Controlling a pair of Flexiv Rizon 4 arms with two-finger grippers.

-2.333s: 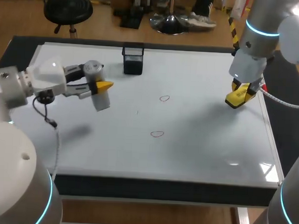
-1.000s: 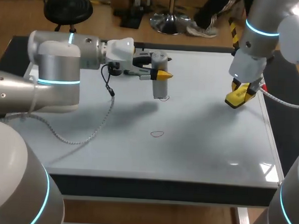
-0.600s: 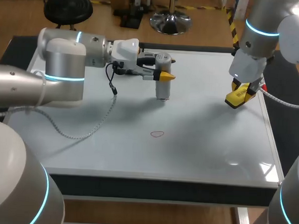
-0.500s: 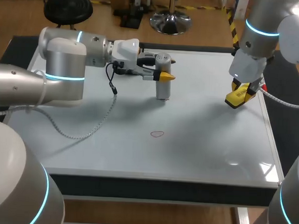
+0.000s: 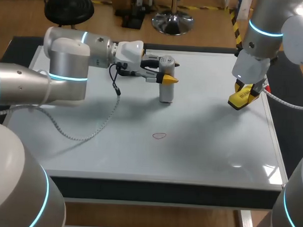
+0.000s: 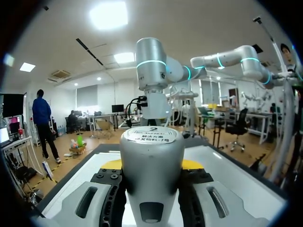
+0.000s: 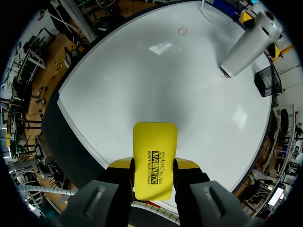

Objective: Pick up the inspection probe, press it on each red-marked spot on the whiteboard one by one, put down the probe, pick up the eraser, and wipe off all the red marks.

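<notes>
Left pincer [image 5: 165, 78], clamped on the probe [image 5: 166, 93], has swung from frame left to upper centre. The probe stands on the whiteboard [image 5: 205, 146]; first spot apparently pressed. Lower-centre red mark [image 5: 159, 136] remains. Right pincer [image 7: 152, 172] grips the eraser [image 5: 241, 100].

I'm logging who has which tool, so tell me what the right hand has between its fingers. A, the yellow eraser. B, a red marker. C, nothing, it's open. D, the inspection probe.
A: the right hand is shut on the yellow eraser, while the probe stands upright on the whiteboard in the left hand.
</notes>
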